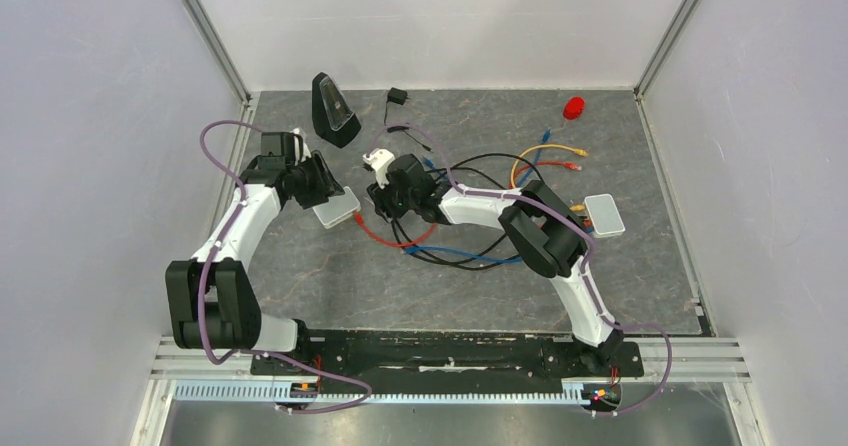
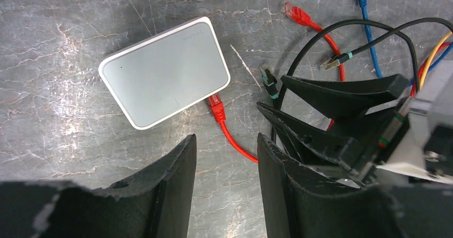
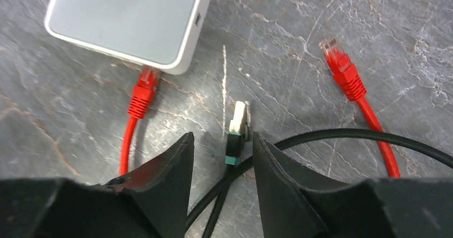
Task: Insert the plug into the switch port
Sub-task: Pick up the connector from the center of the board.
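The pale grey-white switch (image 1: 336, 207) lies flat on the table, also in the left wrist view (image 2: 164, 71) and the right wrist view (image 3: 128, 19). A red plug (image 3: 143, 94) on a red cable has its tip at the switch's near edge (image 2: 216, 103); how deep it sits I cannot tell. My left gripper (image 2: 225, 148) is open and empty, just short of the switch (image 1: 318, 188). My right gripper (image 3: 221, 142) is open right of the switch (image 1: 380, 202). A black plug with a teal band (image 3: 237, 127) lies on the table between its fingers, close to the right one.
The red cable's other plug (image 3: 342, 67) lies loose to the right. Black, blue, yellow and red cables (image 1: 480, 236) tangle mid-table. A black wedge-shaped device (image 1: 333, 109) and small black adapter (image 1: 397, 96) stand at the back, a red object (image 1: 573, 107) back right, a second pale box (image 1: 604, 214) right.
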Robot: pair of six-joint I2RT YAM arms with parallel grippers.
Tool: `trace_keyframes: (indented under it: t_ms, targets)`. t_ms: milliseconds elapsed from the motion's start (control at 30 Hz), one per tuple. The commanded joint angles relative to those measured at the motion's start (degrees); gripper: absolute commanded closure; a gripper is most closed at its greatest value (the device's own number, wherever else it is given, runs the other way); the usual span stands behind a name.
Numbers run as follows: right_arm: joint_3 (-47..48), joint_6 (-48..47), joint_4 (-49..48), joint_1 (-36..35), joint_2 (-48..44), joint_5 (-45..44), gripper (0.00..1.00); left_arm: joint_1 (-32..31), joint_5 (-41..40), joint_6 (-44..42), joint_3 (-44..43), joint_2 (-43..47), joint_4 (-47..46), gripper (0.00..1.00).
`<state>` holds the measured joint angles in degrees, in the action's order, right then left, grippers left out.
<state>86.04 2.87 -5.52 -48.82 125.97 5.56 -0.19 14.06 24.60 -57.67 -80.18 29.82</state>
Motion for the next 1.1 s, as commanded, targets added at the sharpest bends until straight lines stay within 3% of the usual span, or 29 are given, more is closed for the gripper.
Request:
trace_keyframes:
  t_ms: [0, 133, 233, 300, 433, 533, 767, 1067]
  targets:
    - [1.12, -6.43, 2.54, -0.39, 0.33, -4.09, 0.54, 0.08, 0.85, 0.69, -0.34, 2.24, -0.37, 0.48]
    - [-0.19, -10.02, 4.13, -1.64, 0.24, -7.14, 0.56, 0.1, 2.47, 0.87, 0.28, 2.22, -1.03, 0.48]
    - [-1.81, -13.7, 3.91, -3.53, 0.46, -12.59, 0.57, 1.82, 8.24, 3.12, 2.16, 2.11, -4.14, 0.48]
    - [-1.64, -13.48, 3.68, -3.53, 1.21, -11.22, 0.61, 1.86, 9.82, 3.99, 2.77, 1.92, -5.0, 0.48]
    - [-3.06, -12.04, 1.11, -3.61, 1.12, -8.99, 0.83, 1.97, 9.15, 3.98, 3.19, 1.26, -4.84, 0.48]
    - [-8.53, -11.84, -6.91, -3.57, -2.36, -8.05, 1.0, 2.02, 10.08, 5.0, 4.81, 0.24, -6.88, 0.48]
    - [-22.91, -11.05, -26.95, -3.57, -13.84, -2.51, 1.0, 1.79, 16.67, 8.18, 8.96, -2.03, -18.13, 0.48]
    - [-24.42, -8.43, -30.0, -3.48, -16.5, -0.2, 1.0, -2.07, 22.08, 11.13, 11.06, -3.74, -27.06, 0.48]
